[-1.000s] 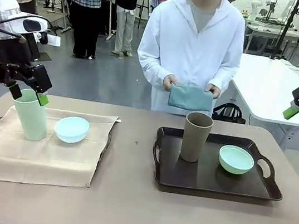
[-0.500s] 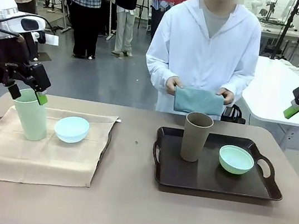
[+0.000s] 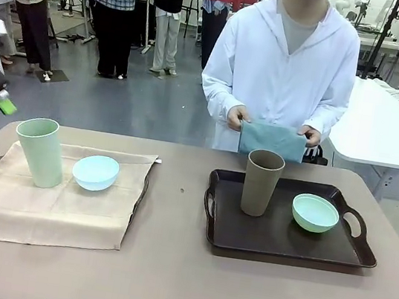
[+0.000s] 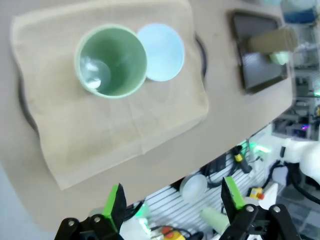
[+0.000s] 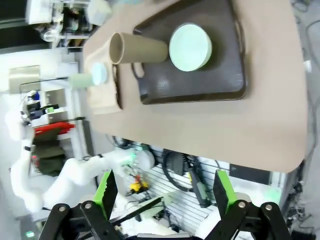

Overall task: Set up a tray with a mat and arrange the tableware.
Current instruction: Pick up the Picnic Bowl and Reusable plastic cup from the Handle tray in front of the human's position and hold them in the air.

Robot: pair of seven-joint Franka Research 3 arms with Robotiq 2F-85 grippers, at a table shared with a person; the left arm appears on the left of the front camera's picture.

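Well beyond left pincer (image 4: 173, 187): green cup (image 4: 111, 61)

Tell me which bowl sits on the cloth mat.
The light blue bowl, beside the green cup; the pale green bowl sits on the bare dark tray.

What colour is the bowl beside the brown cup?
The bowl is pale green, best in front view.

A person (image 3: 288, 57) in a white hooded coat stands at the far edge of the tan table (image 3: 164, 287); behind, to the right — a white table (image 3: 383, 124); farther off, bystanders (image 3: 116, 2) stand on the grey floor (image 3: 139, 103).
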